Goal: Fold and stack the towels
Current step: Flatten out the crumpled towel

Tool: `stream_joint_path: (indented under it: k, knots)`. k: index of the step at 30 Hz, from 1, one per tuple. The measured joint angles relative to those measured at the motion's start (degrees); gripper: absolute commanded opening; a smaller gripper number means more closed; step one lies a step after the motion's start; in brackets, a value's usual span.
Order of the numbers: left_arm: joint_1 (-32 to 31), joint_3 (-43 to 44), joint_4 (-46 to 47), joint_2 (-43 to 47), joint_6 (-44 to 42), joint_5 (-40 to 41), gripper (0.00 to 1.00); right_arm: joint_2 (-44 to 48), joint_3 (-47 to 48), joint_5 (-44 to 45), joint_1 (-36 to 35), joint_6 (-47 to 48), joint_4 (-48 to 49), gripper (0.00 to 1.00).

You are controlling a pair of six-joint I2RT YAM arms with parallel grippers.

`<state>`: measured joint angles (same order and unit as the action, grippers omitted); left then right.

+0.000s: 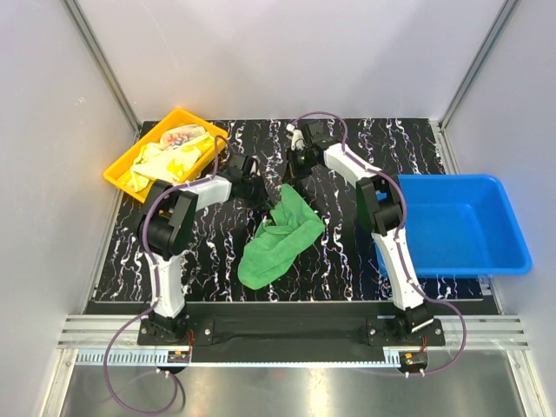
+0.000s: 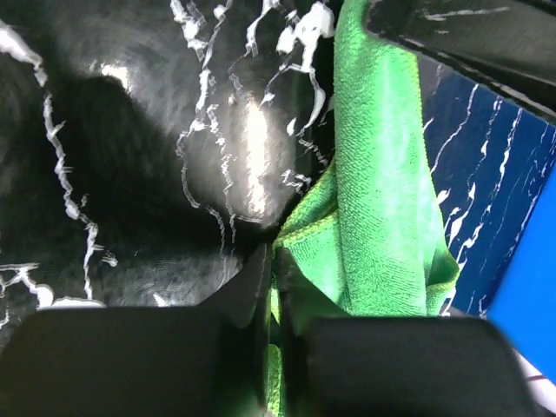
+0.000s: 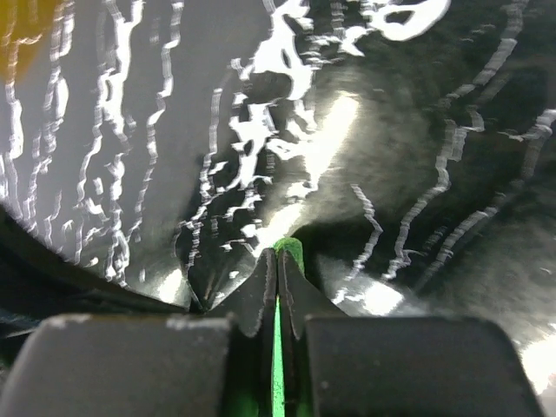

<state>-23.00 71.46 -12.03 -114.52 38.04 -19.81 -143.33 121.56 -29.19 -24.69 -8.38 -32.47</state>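
Together, left tool (image 2: pixel 272 258) and right tool (image 3: pixel 278 257) each pinch the green towel (image 1: pixel 276 234).

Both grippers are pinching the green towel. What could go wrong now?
The right gripper pinches only a tiny tip of the green towel, so the corner might slip out. The towel looks bunched and twisted beside the left gripper, so the fold may come out crooked. The two grippers are close together in the top view and could bump.
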Motion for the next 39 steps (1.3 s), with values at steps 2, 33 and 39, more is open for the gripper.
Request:
stream_joint_path:
  k: [2, 33, 39]
  knots:
    - [0.11, 1.11, -0.90, -0.09, -0.39, -0.15, 0.00, 0.52, 0.00, 2.21, 0.00, 0.02, -0.79, 0.00]
    - [2.56, 4.52, -15.91, 40.00, -14.75, 8.72, 0.00, 57.90, -32.39, 27.04, -0.04, 1.14, -0.17, 0.00]
    - [2.56, 32.76, -16.70, 35.87, -20.39, 9.51, 0.00, 62.53, -21.24, 30.88, -0.07, 5.77, 8.52, 0.00]
